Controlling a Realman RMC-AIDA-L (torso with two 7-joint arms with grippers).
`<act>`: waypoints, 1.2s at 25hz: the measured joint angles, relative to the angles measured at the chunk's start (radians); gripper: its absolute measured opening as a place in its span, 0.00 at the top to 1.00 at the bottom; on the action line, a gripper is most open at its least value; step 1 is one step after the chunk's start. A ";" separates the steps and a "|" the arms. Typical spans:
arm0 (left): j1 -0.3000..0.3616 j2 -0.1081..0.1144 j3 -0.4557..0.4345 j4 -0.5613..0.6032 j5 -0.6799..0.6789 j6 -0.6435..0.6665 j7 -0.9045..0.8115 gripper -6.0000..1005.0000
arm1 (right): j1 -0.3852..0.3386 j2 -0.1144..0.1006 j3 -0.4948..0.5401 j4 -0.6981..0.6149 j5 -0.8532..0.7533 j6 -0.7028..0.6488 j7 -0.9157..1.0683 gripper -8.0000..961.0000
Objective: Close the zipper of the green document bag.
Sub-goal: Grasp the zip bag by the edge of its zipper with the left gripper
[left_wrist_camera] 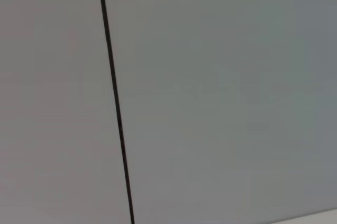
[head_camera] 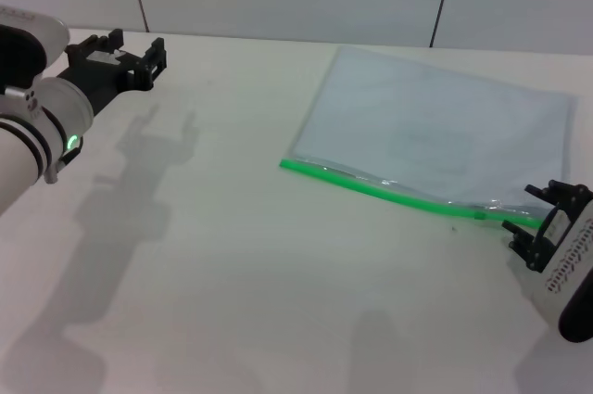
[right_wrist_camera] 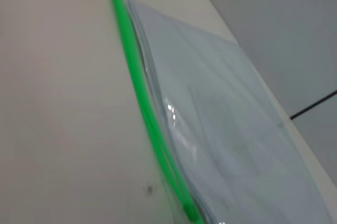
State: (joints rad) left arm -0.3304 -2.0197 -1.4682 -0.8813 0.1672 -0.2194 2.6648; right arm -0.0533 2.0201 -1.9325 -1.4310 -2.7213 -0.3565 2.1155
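Nearest the camera, at the near right edge of the head view, the right end effector (head_camera: 542, 220) sits low over the white surface (head_camera: 241, 264) with its dark fingers spread and nothing between them, just beside the right-hand end of the zipper (head_camera: 389, 193). That zipper is the bright green strip along the near long edge of the green document bag (head_camera: 435, 130), which lies flat on the right half of the surface, well apart from the left arm. The strip's long axis runs from its left tip, nearer the middle of the surface, down and rightward toward the right end effector, so the bag stretches away to the left and far side of that tool. A small darker green piece (head_camera: 480, 215) near the right end may be the slider, though it is too small to be sure. The right wrist view looks along the same strip (right_wrist_camera: 145, 103), with the pouch's translucent wall (right_wrist_camera: 226, 129) beside it. The left end effector (head_camera: 130, 58) hangs at the far left with fingers apart, holding nothing; its wrist camera sees only a panelled wall (left_wrist_camera: 221, 97). By count: one bag, one zipper, two arms, and the right one is plainly the nearer, so any pull would probably run leftward along the strip.
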 joint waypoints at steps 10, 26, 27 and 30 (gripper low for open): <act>0.011 0.002 -0.019 -0.006 0.000 0.008 0.001 0.42 | 0.004 0.000 0.017 0.030 -0.004 -0.013 -0.042 0.47; 0.016 0.003 -0.024 -0.017 0.000 0.022 0.005 0.42 | 0.009 0.003 0.055 0.065 -0.049 0.021 -0.043 0.48; 0.016 0.003 -0.024 -0.017 0.000 0.022 0.005 0.42 | 0.009 0.004 0.057 0.066 -0.049 0.027 -0.043 0.48; 0.015 0.003 -0.024 -0.017 0.000 0.022 0.007 0.42 | 0.009 0.008 0.064 0.067 -0.049 0.050 -0.043 0.48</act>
State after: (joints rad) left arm -0.3155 -2.0170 -1.4925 -0.8982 0.1672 -0.1974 2.6714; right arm -0.0445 2.0278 -1.8688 -1.3640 -2.7703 -0.3066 2.0727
